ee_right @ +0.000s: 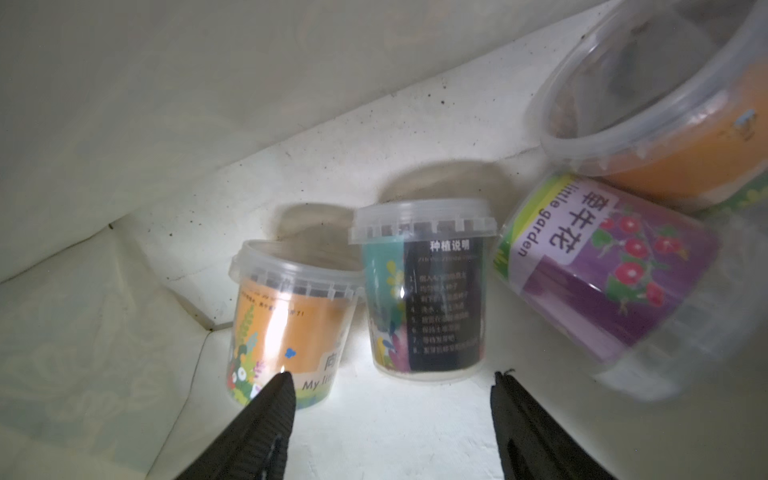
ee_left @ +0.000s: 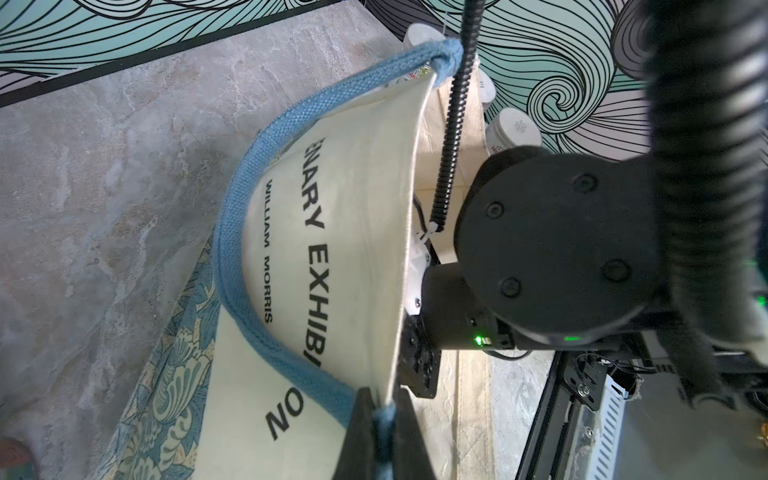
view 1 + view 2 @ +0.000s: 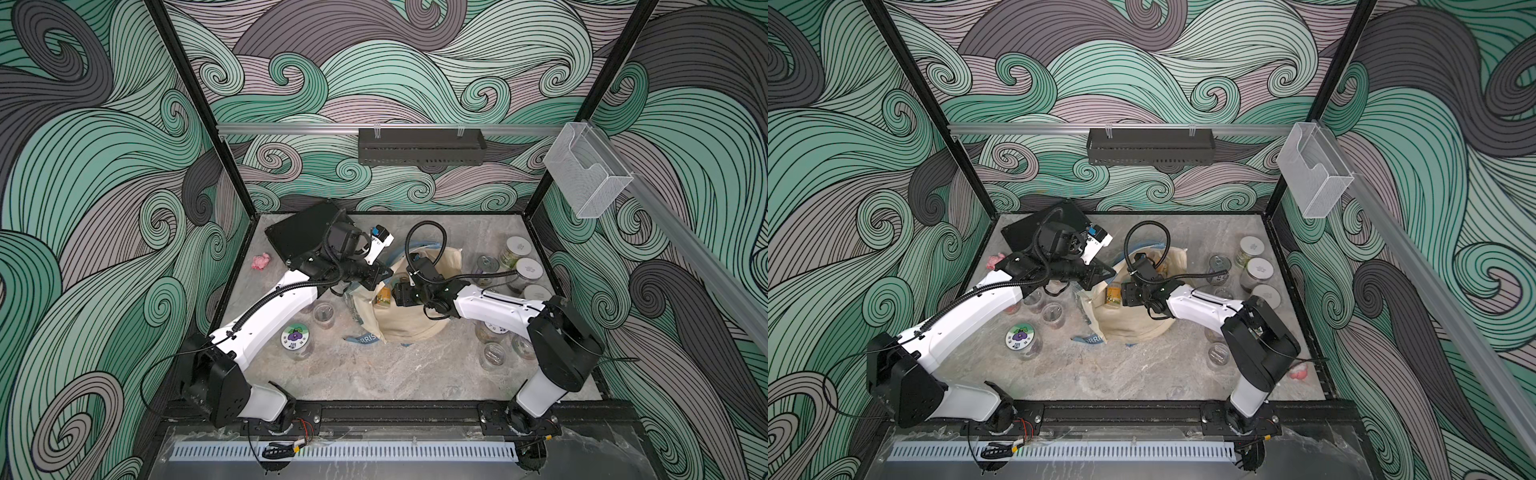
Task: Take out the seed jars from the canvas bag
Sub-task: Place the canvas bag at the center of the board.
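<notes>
The strap (image 2: 230,241) of the bag (image 2: 365,208) is pinched in the left gripper (image 2: 384,415); the right gripper (image 1: 392,386) is spread, empty, before jars (image 1: 424,291) inside.

Inside the bag (image 1: 124,104), a jar (image 1: 424,291) sits straight ahead of the right gripper (image 1: 391,376), between two other jars (image 1: 286,324). A fourth jar (image 1: 665,104) lies nearer the camera, over one of them. The strap (image 2: 226,249) passes between the fingers of the left gripper (image 2: 384,419).

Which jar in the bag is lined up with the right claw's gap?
The teal jar with the black text panel: it faces the open right claw's gap. The orange jar sits behind one fingertip; the purple jar lies aside.
</notes>
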Action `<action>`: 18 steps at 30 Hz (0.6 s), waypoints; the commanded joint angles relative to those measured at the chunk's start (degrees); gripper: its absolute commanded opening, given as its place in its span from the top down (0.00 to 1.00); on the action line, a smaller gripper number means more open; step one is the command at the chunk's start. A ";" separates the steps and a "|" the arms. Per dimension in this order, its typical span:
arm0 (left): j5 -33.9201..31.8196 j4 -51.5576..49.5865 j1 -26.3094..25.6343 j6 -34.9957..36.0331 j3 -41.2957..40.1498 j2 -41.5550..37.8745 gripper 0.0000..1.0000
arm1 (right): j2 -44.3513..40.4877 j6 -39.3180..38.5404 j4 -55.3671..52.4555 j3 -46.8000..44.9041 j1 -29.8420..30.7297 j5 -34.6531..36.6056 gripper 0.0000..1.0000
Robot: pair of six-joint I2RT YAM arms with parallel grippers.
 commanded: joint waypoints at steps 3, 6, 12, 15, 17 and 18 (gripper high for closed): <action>1.07 1.02 -0.37 0.78 1.30 0.20 1.00 | 3.81 -0.86 1.93 1.92 -0.42 1.52 0.25; 0.82 1.00 -0.36 0.85 1.25 0.01 1.00 | 5.95 -0.51 2.61 2.54 -0.85 1.39 0.25; -0.77 0.91 -0.28 0.51 1.21 -0.26 1.00 | 8.61 -0.30 4.95 2.38 -2.24 0.23 0.26; -2.94 0.71 0.37 -3.06 1.61 0.16 1.00 | 9.86 -0.31 6.09 2.65 -3.21 -1.42 0.28; -0.06 0.71 1.12 -3.96 2.24 0.26 1.00 | 10.34 -0.39 6.48 2.83 -3.65 -1.95 0.28; 0.96 0.65 1.25 -4.43 2.62 1.92 1.00 | 10.61 -0.49 6.50 3.01 -3.80 -2.20 0.29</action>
